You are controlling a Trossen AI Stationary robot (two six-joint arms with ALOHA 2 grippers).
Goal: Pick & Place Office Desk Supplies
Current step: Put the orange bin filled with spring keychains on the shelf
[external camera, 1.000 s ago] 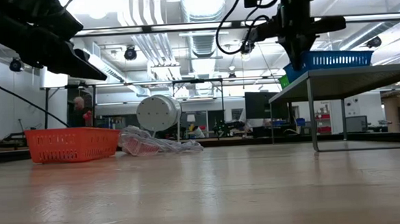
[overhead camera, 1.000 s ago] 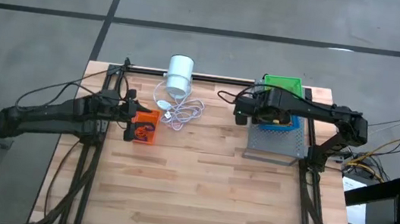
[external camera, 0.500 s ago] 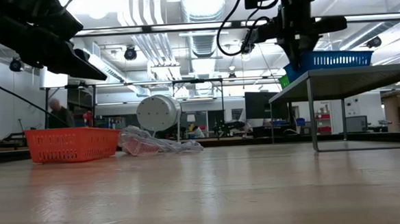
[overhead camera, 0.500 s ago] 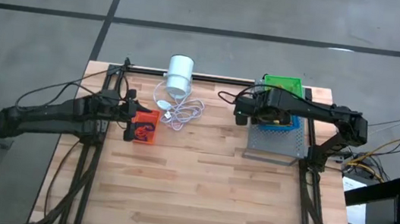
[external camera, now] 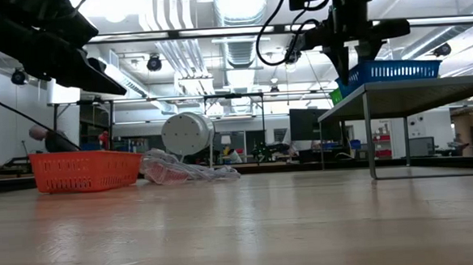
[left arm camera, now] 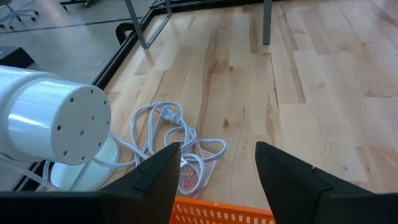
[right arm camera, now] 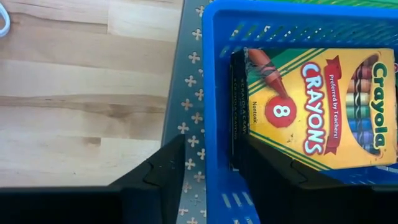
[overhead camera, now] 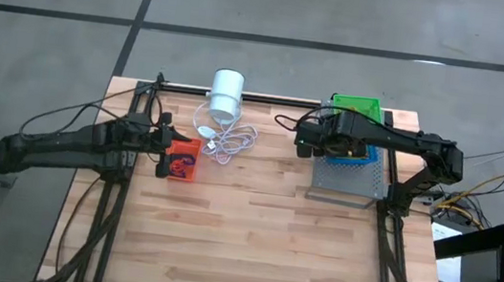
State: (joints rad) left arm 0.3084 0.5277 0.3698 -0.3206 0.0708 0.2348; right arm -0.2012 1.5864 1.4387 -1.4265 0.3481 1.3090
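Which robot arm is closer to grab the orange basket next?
Left. The left end effector hangs open right above the small red-orange plastic basket. The right end effector is far across the wooden table, straddling the blue plastic basket's wall.

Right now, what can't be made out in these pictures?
- Orange basket: the contents, too small to tell from above; its wall blocks the low view.
- Blue basket: in the high view the right gripper and arm hide it; the right wrist view cuts off its far end, past the crayon box.
- Green basket: the contents, too small to tell.
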